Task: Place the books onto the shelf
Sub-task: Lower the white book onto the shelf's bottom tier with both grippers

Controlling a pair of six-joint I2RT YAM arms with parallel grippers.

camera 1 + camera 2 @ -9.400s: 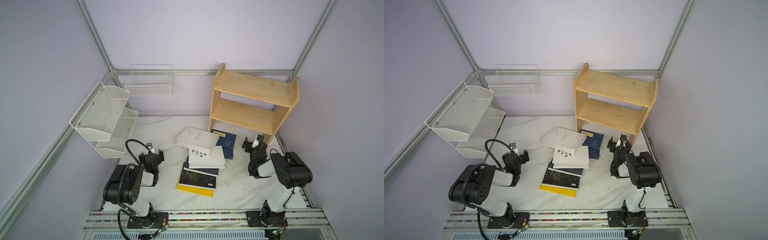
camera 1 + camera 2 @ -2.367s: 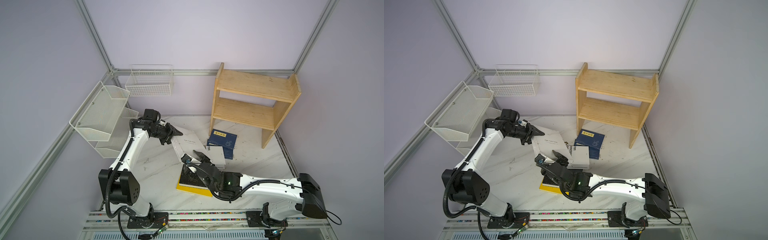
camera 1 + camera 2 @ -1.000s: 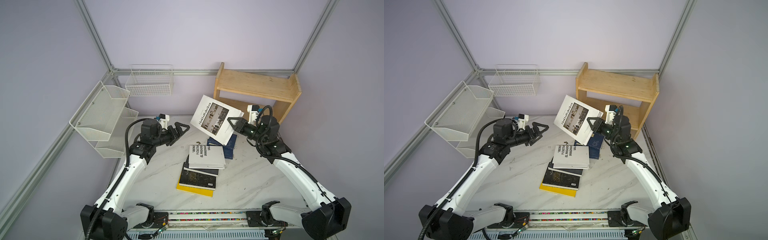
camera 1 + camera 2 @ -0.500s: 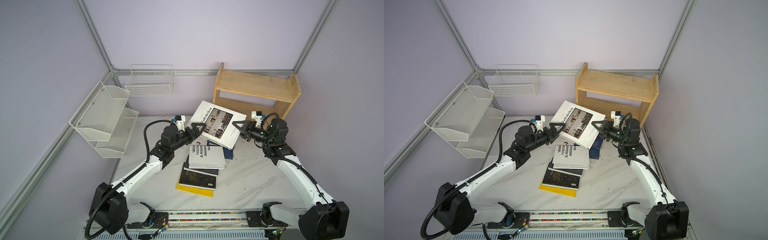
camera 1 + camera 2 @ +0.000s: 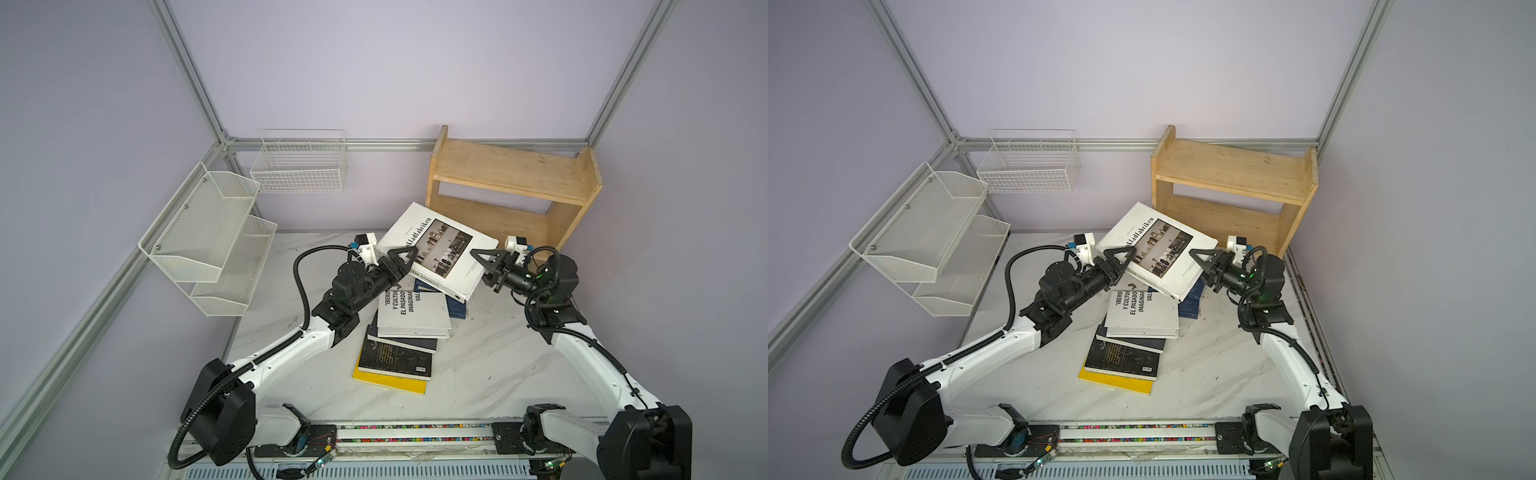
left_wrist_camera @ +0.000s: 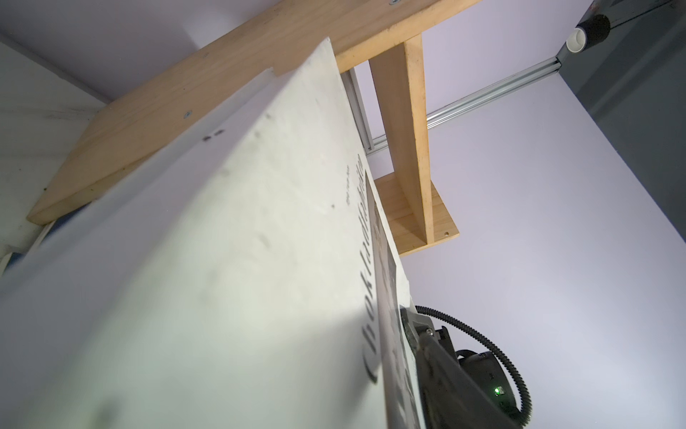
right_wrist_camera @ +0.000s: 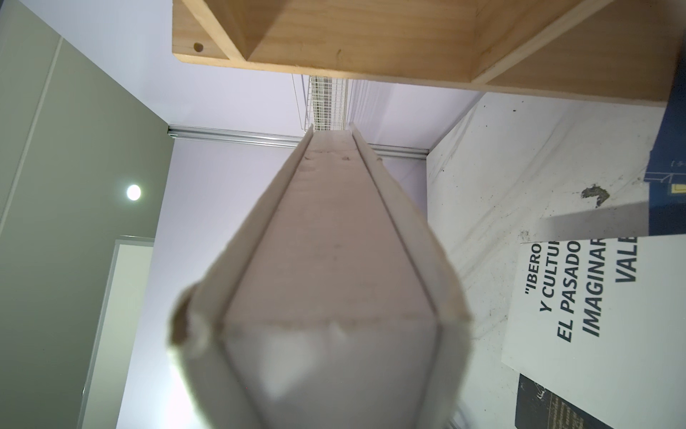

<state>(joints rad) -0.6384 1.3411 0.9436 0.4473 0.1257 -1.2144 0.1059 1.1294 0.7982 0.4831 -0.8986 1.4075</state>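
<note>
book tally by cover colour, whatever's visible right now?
White: 2, the held book and the pile's top book
Black: 1, the black book
Yellow: 1, the yellow book
Navy: 1, the navy book
Navy or black, unclear: 1, the dark book under the top one
Total: 6 visible

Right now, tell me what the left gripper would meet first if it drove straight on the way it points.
The white book, up off the table. The left gripper points straight at its near edge, with the jaws on either side of that edge. Whether they touch it is unclear.
</note>
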